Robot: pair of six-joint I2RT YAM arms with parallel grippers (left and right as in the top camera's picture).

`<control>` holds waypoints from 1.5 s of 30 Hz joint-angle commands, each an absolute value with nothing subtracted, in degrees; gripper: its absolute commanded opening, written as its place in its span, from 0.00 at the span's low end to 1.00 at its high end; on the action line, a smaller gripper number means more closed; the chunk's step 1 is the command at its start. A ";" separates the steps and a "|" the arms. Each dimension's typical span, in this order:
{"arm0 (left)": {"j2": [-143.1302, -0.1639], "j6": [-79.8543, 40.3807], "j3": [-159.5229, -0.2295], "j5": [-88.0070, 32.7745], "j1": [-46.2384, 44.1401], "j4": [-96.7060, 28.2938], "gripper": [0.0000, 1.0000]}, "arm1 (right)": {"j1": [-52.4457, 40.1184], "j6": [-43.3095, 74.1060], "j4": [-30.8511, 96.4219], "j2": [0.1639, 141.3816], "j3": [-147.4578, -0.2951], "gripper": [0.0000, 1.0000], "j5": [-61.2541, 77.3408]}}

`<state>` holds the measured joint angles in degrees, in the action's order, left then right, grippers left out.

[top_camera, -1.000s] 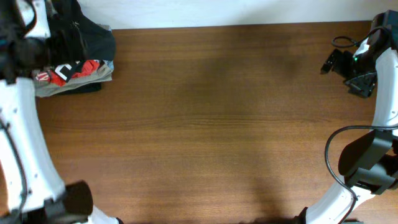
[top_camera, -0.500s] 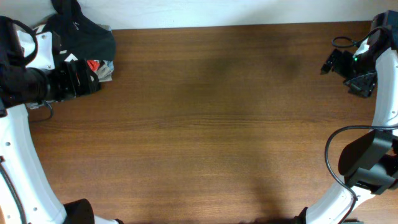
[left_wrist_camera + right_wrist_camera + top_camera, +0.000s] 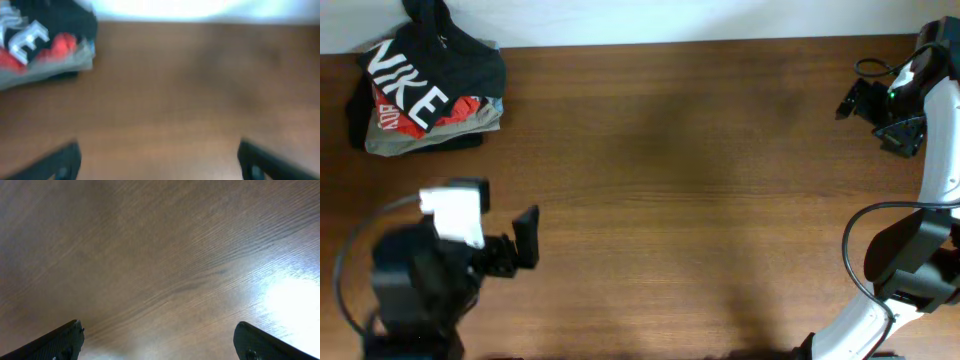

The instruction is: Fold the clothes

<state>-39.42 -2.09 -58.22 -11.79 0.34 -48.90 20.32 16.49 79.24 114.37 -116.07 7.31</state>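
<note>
Black shirt (image 3: 460, 62): lying bunched on top of a pile at the desk's (image 3: 680, 200) far-left corner, white lettering facing up, with a red shirt (image 3: 465, 108) and a grey garment (image 3: 420, 140) under it.
Bearing: sitting ahead and to the left of the left gripper (image 3: 159, 150), apart from it, with bare wood between.
Long axis: unclear while bunched; pile running along the far edge.
Nearer arm: left. The right gripper (image 3: 157, 327) is hovering at the far-right corner, well apart.
Left pose: hovering near the front-left, blurred, jaws standing wide, carrying nothing.
Right pose: jaws spread wide, carrying nothing.
Next (judgement): left moving back toward the near edge.
</note>
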 commanded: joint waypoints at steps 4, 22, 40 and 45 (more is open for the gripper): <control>-19.35 -2.33 -33.78 -13.45 0.16 -29.21 0.99 | 20.27 16.78 79.29 113.62 -116.66 0.99 6.81; -0.30 -14.17 -0.47 0.23 0.16 -3.79 0.99 | 20.27 16.78 79.29 113.62 -116.66 0.99 6.81; -0.30 -4.21 -0.49 -2.28 0.14 -4.58 0.99 | 20.27 16.75 79.29 113.62 -116.66 0.99 6.81; -0.30 -4.21 -0.49 -2.28 0.14 -4.58 0.99 | 20.29 16.78 79.29 113.62 -116.66 0.98 6.81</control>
<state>-0.73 -5.34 -0.86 -1.89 0.34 -4.54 20.32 16.51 79.29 114.37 -116.07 7.31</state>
